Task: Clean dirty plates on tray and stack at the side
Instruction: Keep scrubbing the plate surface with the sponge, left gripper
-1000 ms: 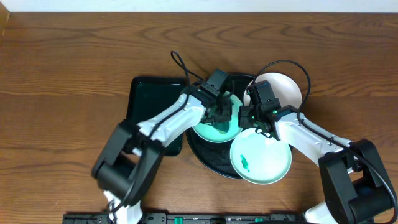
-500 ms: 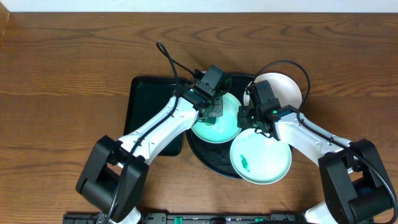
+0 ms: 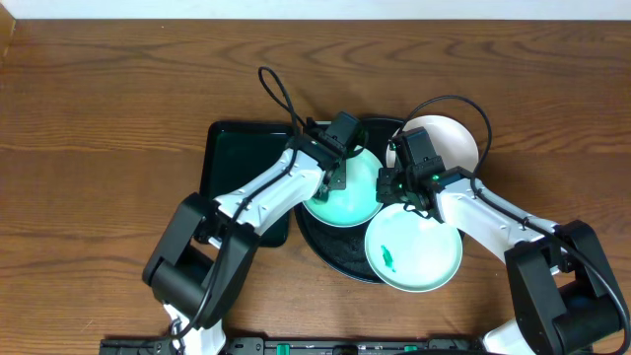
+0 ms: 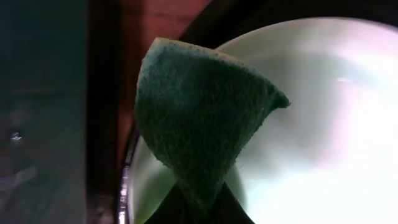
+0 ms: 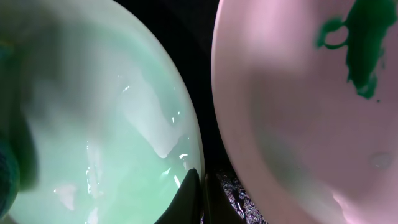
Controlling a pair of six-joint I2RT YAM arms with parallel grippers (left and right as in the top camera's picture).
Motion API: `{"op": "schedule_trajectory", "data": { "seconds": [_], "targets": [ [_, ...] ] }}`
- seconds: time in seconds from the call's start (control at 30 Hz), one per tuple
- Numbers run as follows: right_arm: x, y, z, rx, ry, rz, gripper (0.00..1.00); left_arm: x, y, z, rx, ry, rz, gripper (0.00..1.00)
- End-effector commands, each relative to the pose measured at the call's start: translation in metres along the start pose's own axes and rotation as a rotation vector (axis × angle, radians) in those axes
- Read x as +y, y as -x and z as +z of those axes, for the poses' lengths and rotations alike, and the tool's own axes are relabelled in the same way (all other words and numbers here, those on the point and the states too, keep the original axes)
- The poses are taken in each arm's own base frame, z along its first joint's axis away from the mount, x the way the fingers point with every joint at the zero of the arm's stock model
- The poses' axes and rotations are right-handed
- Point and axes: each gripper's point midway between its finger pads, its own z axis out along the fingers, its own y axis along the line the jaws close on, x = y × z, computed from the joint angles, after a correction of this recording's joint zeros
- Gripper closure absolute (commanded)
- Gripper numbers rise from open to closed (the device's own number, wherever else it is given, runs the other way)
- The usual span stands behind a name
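Seen from overhead, a dark brown wooden counter fills nearly the whole frame, its grain running in long wavy bands from side to side; the surface reads reddish-brown, with darker streaks here and there; along the far edge lies a narrow pale strip, cream-white, wall or floor impossible to tell; at the far left corner a sliver of yellowish wood meets the counter's edge; a dark bar runs along the near edge; light falls soft and even from above, leaving only short, faint shadows; the left wrist view catches a slice of the same reddish wood, dim and blurred.
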Motion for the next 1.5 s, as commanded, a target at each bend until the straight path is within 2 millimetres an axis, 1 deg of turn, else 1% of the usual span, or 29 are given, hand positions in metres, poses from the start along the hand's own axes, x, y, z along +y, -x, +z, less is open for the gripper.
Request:
{"op": "schedule_trajectory", "data": {
  "seconds": [0.0, 0.2, 0.3, 0.47, 0.73, 1.07, 1.2, 1.4, 1.47],
  "targets": [
    [0.006, -0.007, 0.003, 0.024, 0.024, -0.009, 0.99, 0.018, -0.004, 0.009, -0.002, 0.086, -0.031, 0.92],
    [0.006, -0.007, 0.003, 0.024, 0.024, -0.009, 0.99, 0.018, -0.011, 0.021, 0.024, 0.104, -0.047, 0.92],
    [0.006, -0.007, 0.003, 0.024, 0.024, -0.009, 0.99, 0.015, -0.018, 0.028, 0.058, 0.095, -0.041, 0.92],
    [0.006, -0.007, 0.003, 0.024, 0.024, -0.009, 0.99, -0.004, -0.039, 0.040, 0.168, -0.001, -0.043, 0.92],
    [0.006, -0.007, 0.003, 0.024, 0.024, -0.009, 0.99, -0.032, -0.057, 0.034, 0.272, -0.151, -0.047, 0.92],
    [0.006, -0.007, 0.003, 0.024, 0.024, -0.009, 0.99, -0.068, -0.067, 0.024, 0.320, -0.307, -0.029, 0.92],
    [0.006, -0.007, 0.003, 0.024, 0.024, -0.009, 0.99, -0.078, -0.069, 0.021, 0.319, -0.338, -0.014, 0.92],
    [0.006, -0.007, 0.003, 0.024, 0.024, -0.009, 0.99, -0.085, -0.071, 0.019, 0.312, -0.354, 0.001, 0.92],
    [0.006, -0.007, 0.003, 0.024, 0.024, -0.009, 0.99, -0.091, -0.072, 0.016, 0.327, -0.386, 0.001, 0.92]
  ]
}}
